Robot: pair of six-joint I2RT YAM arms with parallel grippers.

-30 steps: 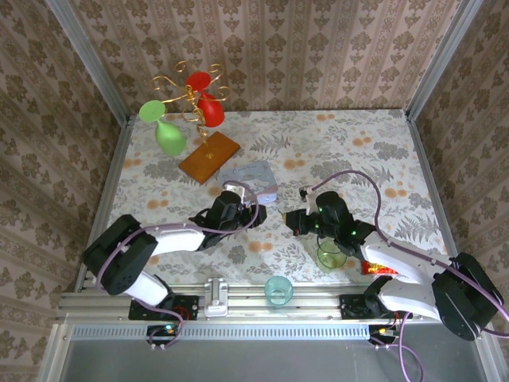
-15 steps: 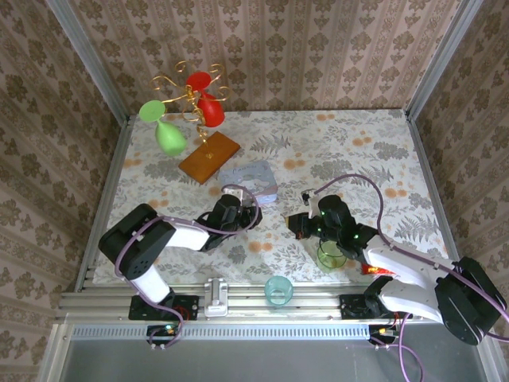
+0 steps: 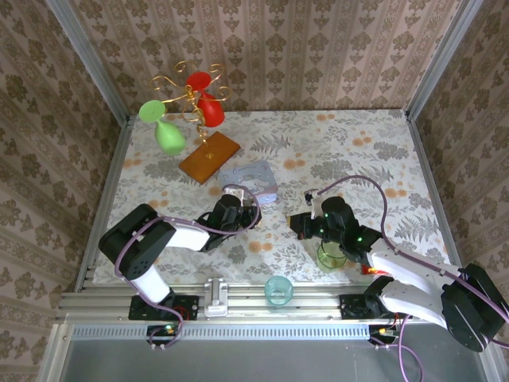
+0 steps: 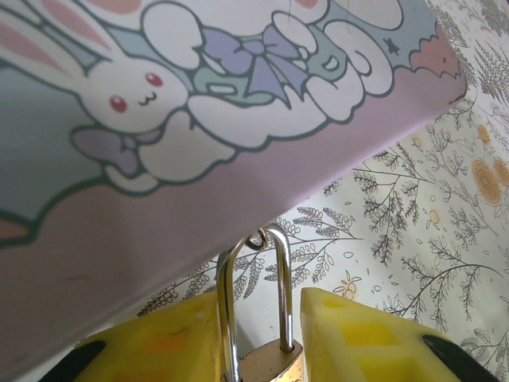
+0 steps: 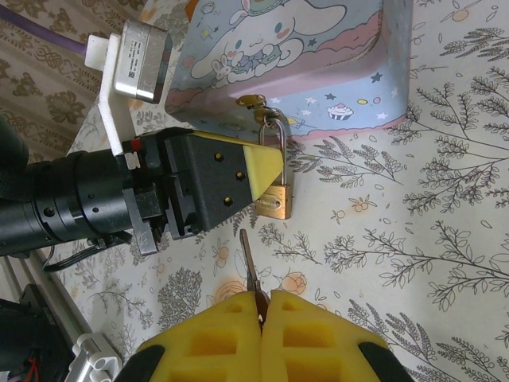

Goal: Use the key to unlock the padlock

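Left gripper [image 4: 258, 330] closing around padlock [image 5: 275, 200] — right gripper [image 5: 261, 306] clamps key [image 5: 248, 259], tip near padlock, apart.

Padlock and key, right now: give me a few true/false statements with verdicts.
1. The left gripper clamps the padlock by its shackle. False: it is still closing around it.
2. The key is seated in the padlock. False: its tip stops short of the body, with a gap between them.
3. The right gripper is open. False: it is shut on the key.
4. The shackle hooks through a latch ring on the cartoon tin. True.
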